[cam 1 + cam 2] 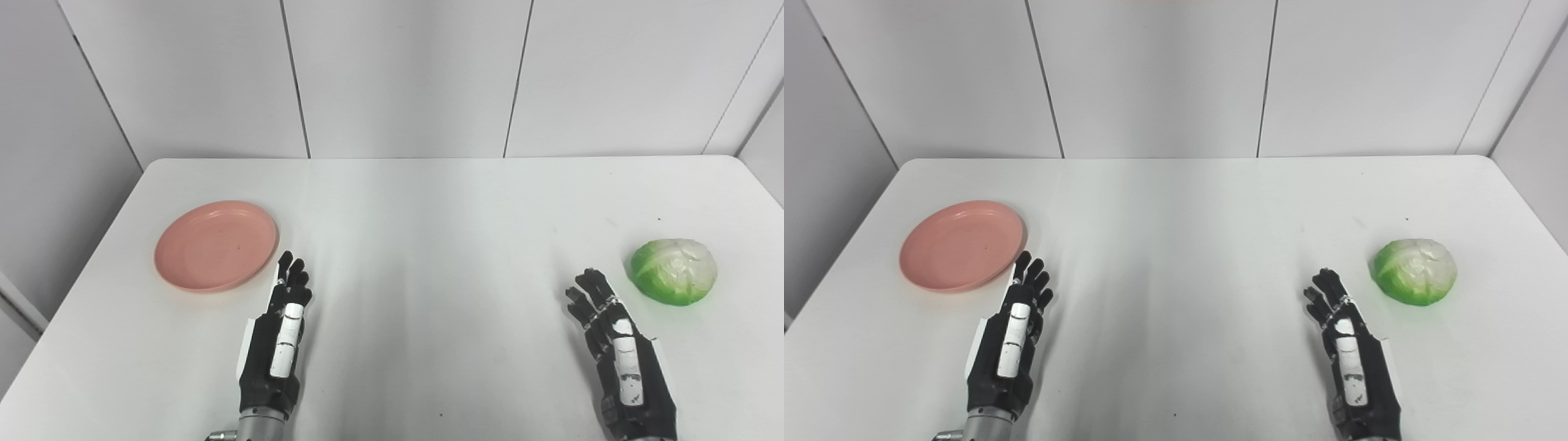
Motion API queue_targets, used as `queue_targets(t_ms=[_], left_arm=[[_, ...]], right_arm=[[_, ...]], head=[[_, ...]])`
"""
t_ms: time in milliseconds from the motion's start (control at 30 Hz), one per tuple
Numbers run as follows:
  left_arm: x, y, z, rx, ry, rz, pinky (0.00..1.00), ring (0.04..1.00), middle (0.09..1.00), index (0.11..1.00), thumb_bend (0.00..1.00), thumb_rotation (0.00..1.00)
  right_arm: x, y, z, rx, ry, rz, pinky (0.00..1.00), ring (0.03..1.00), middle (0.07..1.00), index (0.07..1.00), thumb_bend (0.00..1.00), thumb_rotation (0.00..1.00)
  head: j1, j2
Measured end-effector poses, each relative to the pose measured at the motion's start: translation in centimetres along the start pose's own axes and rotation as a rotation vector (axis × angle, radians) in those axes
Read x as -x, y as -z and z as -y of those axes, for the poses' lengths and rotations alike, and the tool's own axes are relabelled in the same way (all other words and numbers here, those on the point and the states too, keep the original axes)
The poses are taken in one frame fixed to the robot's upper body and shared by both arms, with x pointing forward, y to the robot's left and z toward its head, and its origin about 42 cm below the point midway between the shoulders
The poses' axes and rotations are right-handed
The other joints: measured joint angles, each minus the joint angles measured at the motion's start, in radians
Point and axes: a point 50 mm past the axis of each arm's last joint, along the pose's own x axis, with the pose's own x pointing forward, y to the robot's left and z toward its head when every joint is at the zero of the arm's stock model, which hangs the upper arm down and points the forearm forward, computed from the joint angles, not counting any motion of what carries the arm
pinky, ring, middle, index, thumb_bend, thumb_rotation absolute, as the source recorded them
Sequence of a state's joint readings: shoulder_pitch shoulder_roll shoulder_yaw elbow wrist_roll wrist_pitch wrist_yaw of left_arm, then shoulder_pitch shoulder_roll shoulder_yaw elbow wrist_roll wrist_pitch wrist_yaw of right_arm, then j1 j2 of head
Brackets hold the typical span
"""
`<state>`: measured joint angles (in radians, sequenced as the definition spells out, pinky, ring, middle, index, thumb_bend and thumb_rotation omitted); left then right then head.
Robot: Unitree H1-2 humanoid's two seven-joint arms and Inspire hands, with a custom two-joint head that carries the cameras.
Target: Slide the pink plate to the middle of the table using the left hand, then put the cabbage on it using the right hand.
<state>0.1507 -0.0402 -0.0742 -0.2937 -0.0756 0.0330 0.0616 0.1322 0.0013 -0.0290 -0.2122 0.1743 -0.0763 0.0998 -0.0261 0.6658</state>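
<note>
Left eye view: left hand (278, 340) and right hand (618, 349) both extended, empty, fingers slightly spread.

White table (429, 202), rounded at the far corners. Beyond the far edge, pale grey wall panels (404, 73) split by thin dark seams.

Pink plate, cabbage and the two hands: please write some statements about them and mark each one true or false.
1. The pink plate lies on the left part of the table. True.
2. The cabbage lies on the plate. False: it lies on the table at the far right, apart from the plate.
3. The left hand holds nothing. True.
4. The right hand is closed on the cabbage. False: it is open, near the cabbage, not touching it.
5. The plate has food on it. False: nothing lies on it.
</note>
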Motion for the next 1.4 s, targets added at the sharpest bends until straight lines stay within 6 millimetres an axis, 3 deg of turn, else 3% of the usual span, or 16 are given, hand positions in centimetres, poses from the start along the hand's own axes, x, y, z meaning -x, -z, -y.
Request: queue_targets(t_ms=[800,1100,1167,1400], left_arm=[[0.0,0.2,0.2,0.001,0.008,-0.023,1.0,1.0,1.0,1.0,0.75,0.84],[0.2,1.4,1.2,-0.031,0.029,-0.054,1.0,0.999,0.998,1.0,0.72,0.84],[0.3,2.1,1.6,-0.043,0.033,-0.06,1.0,0.991,0.994,1.0,0.71,0.83],[0.4,3.1,2.3,-0.047,0.023,-0.025,1.0,0.983,0.989,1.0,0.67,0.81]], right_arm=[[0.1,0.5,0.2,0.004,0.007,-0.007,0.9,0.876,0.889,0.873,0.87,0.91],[0.3,1.2,1.2,-0.017,0.013,0.006,0.94,0.9,0.913,0.882,0.87,0.91],[0.4,1.3,1.6,-0.02,0.013,0.023,0.94,0.898,0.907,0.88,0.88,0.92],[0.6,1.9,2.7,-0.027,0.005,0.053,0.97,0.92,0.924,0.906,0.86,0.97]], head=[[0.011,-0.003],[0.152,-0.097],[0.201,-0.138],[0.248,-0.178]])
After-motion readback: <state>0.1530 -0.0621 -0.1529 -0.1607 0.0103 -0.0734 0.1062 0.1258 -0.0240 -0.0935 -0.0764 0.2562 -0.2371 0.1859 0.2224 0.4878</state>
